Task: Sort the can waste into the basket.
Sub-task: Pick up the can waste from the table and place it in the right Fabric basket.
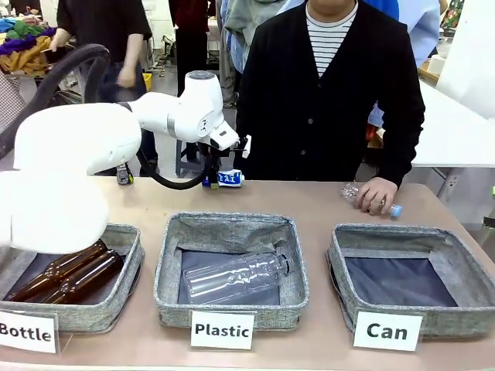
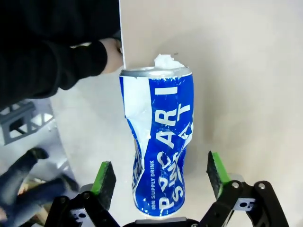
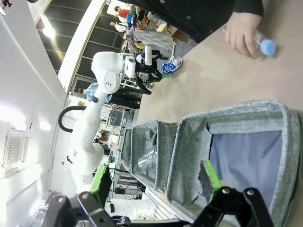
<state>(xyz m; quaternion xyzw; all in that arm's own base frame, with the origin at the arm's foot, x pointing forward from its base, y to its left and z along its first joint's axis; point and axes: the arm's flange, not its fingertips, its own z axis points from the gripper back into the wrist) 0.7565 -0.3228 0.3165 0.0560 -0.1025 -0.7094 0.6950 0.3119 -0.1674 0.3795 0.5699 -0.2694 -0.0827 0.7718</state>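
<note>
A dented blue can (image 2: pixel 161 142) with white lettering lies on its side on the tan table near the far edge. My left gripper (image 2: pixel 160 174) is open above it, and the can's lower end sits between the green pads (image 2: pixel 105 176), apart from both. In the front view the left gripper (image 1: pixel 218 168) hangs over the can (image 1: pixel 228 179), in front of the person. The grey "Can" basket (image 1: pixel 349 267) stands at the front right with nothing in it. My right gripper (image 3: pixel 155 178) is open and holds nothing, hovering near that basket (image 3: pixel 227 118).
The person's hand (image 1: pixel 377 193) rests on a clear plastic bottle (image 1: pixel 390 209) behind the Can basket. The "Plastic" bin (image 1: pixel 166 263) holds a clear bottle. The "Bottle" bin (image 1: pixel 128 267) holds brown glass bottles. My left arm (image 1: pixel 100 139) spans the left side.
</note>
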